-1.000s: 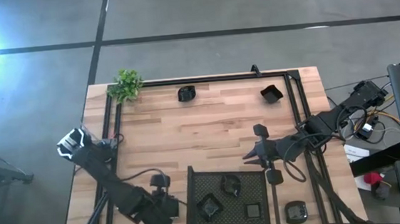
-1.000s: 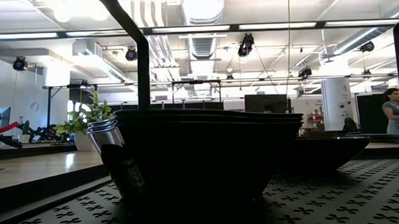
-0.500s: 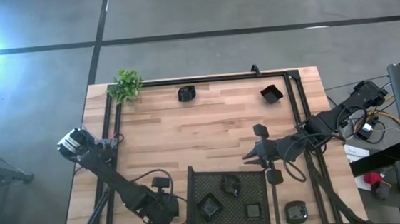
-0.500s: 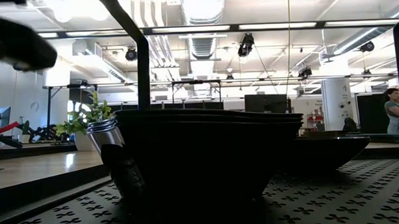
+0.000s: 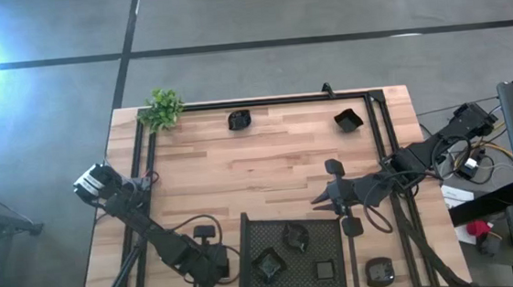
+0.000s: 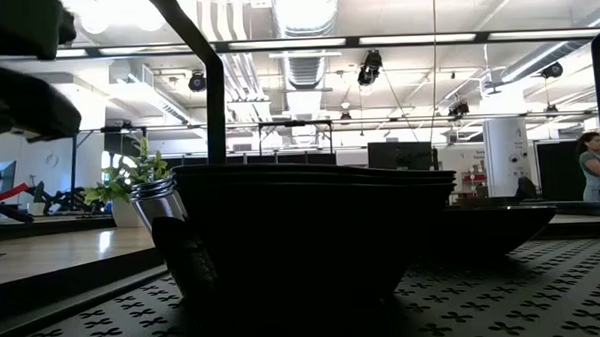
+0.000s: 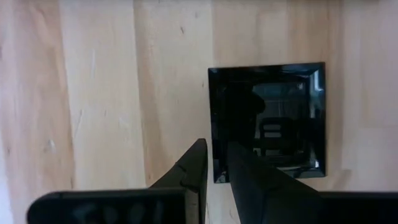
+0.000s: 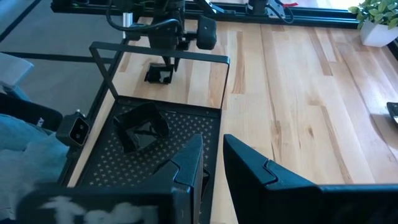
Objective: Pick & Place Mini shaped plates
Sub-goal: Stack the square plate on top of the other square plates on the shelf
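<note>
Left gripper (image 7: pixel 214 163) over a square plate beside the mesh tray (image 5: pixel 285 216).

Its fingers hang nearly closed above the square plate (image 7: pixel 267 121) on bare wood left of the tray, grasping nothing. Right gripper (image 8: pixel 211 158), off the tray's far right corner, is likewise narrow and empty. Three plates (image 5: pixel 293 237) lie in the tray; more lie scattered on the table (image 5: pixel 267 161) beyond it.

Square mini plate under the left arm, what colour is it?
Glossy black square mini plate, clearest in the left wrist view.
</note>
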Robot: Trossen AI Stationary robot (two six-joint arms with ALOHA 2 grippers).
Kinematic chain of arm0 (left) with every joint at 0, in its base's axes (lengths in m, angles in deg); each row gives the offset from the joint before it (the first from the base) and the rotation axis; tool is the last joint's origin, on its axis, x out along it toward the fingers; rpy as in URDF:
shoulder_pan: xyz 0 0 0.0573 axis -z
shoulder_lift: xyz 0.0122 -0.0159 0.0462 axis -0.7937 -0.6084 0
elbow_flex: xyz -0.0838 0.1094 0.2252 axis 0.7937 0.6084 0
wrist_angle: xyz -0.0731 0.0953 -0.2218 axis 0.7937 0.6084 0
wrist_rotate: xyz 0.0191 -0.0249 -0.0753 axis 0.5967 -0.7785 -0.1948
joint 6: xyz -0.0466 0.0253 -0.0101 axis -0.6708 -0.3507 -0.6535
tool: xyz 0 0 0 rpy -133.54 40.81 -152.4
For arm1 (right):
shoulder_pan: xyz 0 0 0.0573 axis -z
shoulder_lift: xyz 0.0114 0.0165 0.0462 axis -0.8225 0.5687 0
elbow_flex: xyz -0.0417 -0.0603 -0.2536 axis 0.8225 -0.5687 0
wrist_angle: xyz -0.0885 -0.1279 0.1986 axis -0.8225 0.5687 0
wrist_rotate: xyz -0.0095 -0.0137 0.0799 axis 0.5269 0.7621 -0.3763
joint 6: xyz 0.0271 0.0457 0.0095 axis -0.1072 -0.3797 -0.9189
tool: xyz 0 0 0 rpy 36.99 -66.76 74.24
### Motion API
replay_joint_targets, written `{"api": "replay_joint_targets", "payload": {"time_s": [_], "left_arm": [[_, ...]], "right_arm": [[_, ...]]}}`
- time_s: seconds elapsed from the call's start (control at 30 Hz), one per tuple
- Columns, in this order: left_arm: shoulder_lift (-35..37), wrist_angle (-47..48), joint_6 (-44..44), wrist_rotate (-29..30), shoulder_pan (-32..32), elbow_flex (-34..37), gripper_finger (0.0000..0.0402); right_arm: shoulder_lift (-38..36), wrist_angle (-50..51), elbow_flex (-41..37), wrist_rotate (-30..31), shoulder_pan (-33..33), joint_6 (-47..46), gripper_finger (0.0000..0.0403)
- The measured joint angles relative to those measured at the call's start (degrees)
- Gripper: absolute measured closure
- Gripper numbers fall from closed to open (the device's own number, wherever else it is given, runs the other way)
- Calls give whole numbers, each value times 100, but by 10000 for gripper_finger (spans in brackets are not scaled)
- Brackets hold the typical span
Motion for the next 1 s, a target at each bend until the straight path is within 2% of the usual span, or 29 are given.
{"api": "replay_joint_targets", "payload": {"time_s": [0.2,1.0], "left_arm": [[0,-89,-453,-79,-3,210,344],[-73,-683,-595,-370,-5,228,344]], "right_arm": [[-7,2,0,10,0,109,344],[-7,3,0,-4,2,89,344]]}}
